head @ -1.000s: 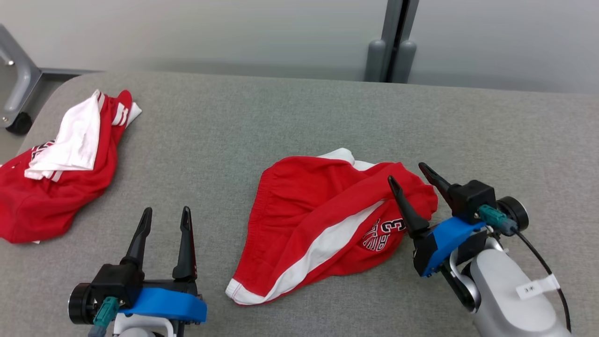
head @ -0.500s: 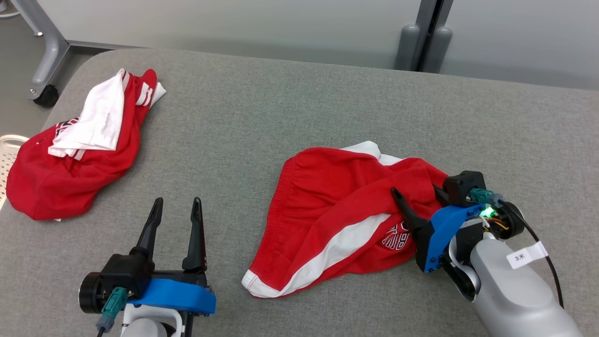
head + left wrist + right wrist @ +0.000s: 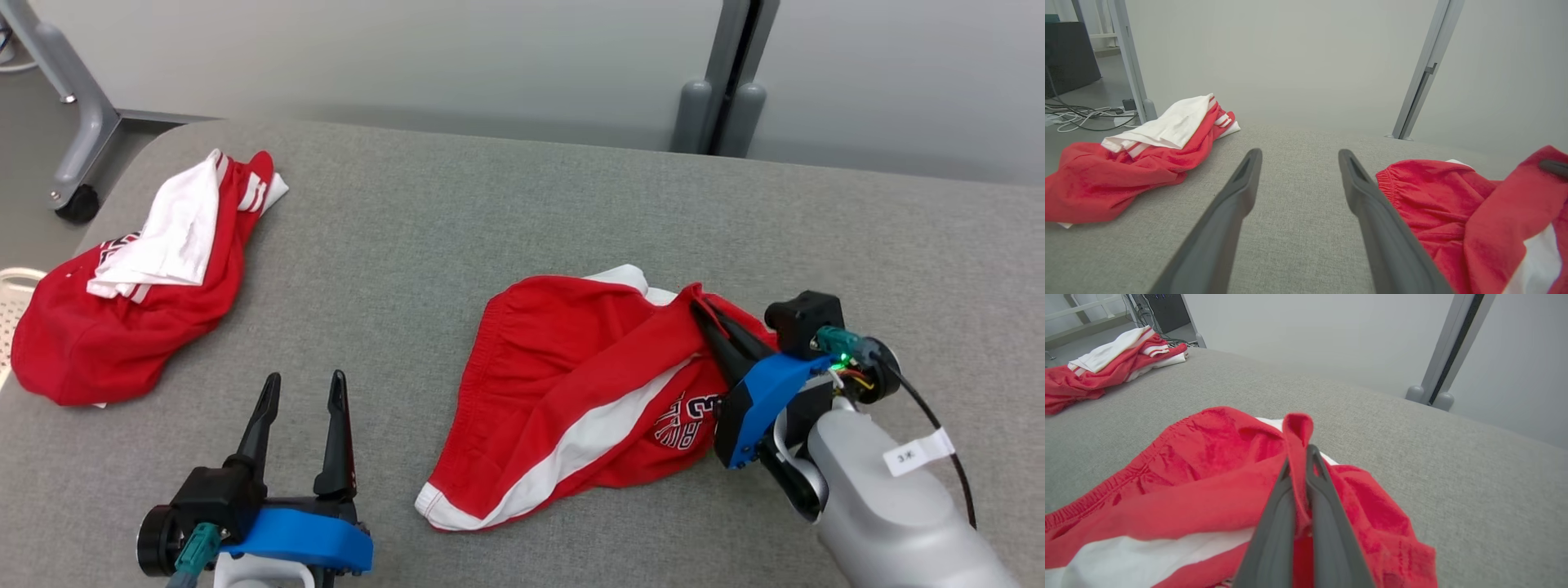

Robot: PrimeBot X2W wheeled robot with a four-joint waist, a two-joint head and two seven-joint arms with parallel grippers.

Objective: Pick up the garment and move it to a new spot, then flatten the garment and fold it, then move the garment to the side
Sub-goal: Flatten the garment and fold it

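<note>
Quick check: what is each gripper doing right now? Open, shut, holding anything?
Left gripper: open, holding nothing.
Right gripper: shut, fingers pinching a fold of the red shorts.

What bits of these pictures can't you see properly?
- Head view: the print on the shorts is partly behind the right gripper, so it is unreadable.
- Head view: the white basket is cut by the left edge.
- Left wrist view: the shorts run off the right edge.
</note>
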